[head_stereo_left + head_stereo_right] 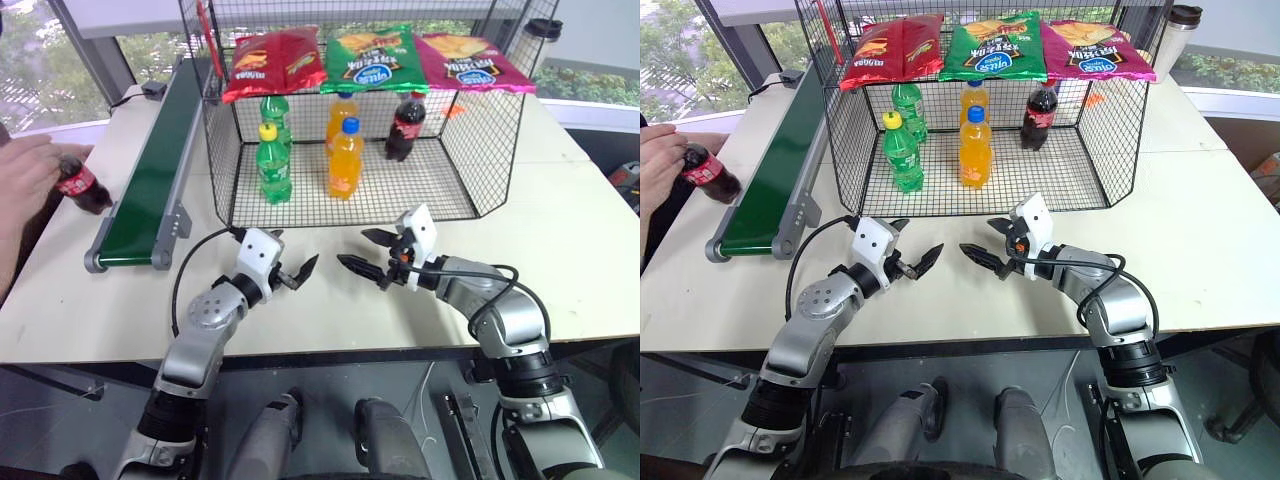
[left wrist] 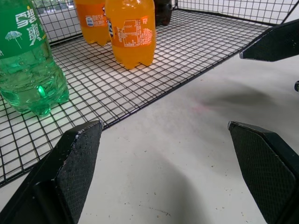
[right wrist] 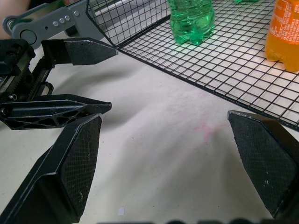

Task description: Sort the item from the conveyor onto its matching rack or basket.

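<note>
Nearest the robot, the left claw (image 1: 300, 270) and the right claw (image 1: 365, 255) hover over the bare worktop (image 1: 560, 250), tips pointing toward each other, each with its fingers spread wide and nothing between them. Being this close together is the first hazard: if both arms move at once, the tips could knock into one another. Just beyond them stands the black wire cage (image 1: 480, 150), its open front facing the claws, with two green bottles (image 1: 273, 165), two orange bottles (image 1: 345, 160) and one cola already at the back right (image 1: 405, 128), and three snack bags (image 1: 375, 55) lying on its flat top. A careless reach inside could tip the front green or orange bottle, which stand right in the path (the cola spot lies behind them). Out at the left, the cola bottle (image 1: 82, 185) to be sorted lies tilted in a person's hand (image 1: 25, 180), beside the near end of the conveyor (image 1: 145, 185) and not yet on the belt. Reaching for it now risks touching the hand; and once on the belt, a round bottle on its side could probably roll off the end before a claw closes.
</note>
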`<state>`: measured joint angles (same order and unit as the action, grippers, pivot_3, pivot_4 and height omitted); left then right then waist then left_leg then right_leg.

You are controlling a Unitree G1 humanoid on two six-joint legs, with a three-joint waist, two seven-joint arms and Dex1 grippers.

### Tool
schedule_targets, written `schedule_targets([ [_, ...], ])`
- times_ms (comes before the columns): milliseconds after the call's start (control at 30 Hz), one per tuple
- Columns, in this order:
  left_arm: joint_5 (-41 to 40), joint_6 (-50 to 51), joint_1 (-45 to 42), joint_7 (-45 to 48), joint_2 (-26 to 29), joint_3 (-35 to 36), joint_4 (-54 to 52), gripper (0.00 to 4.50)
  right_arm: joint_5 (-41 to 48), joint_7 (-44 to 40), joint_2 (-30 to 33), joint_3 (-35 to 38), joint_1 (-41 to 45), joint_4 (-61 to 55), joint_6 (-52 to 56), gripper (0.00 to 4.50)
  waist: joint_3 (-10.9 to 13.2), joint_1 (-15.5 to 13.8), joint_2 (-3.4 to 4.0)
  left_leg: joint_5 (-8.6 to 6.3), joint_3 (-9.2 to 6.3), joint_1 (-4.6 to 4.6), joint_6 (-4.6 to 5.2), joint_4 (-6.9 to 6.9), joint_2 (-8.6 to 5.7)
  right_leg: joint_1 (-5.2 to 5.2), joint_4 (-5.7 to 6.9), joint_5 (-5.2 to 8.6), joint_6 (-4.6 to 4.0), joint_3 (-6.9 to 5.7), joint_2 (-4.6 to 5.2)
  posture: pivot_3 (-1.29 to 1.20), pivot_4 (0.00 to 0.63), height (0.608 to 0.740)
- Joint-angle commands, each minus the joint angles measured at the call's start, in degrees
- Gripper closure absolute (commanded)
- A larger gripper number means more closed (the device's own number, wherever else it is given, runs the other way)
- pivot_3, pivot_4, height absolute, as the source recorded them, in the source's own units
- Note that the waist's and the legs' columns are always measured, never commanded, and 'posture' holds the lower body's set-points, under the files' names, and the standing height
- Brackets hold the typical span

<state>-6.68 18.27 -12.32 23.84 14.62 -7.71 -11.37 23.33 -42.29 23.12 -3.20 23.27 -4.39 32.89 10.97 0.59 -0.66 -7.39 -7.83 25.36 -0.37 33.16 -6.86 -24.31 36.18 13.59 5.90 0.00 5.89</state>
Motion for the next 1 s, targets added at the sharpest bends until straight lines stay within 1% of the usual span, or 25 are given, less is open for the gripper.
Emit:
schedule_targets([
  [33,-0.51,-2.22,-0.06,0.41,-0.27,0.50,-1.50,0.00,0.38,-0.31,0.07,0.08,1.36,-2.47,-0.48,0.07,0.00,0.00,0.00,0.00,0.00,0.00,0.00,0.00,0.00,0.00,0.00,0.00,0.00,0.00,0.00,0.00,0.150,0.738],
  [1000,0.21,-1.48,-0.25,0.00,0.31,0.33,-1.25,0.00,-0.04,-0.58,0.07,-0.27,1.35,-2.28,-0.77,0.07,0.00,0.00,0.00,0.00,0.00,0.00,0.00,0.00,0.00,0.00,0.00,0.00,0.00,0.00,0.00,0.00,0.150,0.738],
])
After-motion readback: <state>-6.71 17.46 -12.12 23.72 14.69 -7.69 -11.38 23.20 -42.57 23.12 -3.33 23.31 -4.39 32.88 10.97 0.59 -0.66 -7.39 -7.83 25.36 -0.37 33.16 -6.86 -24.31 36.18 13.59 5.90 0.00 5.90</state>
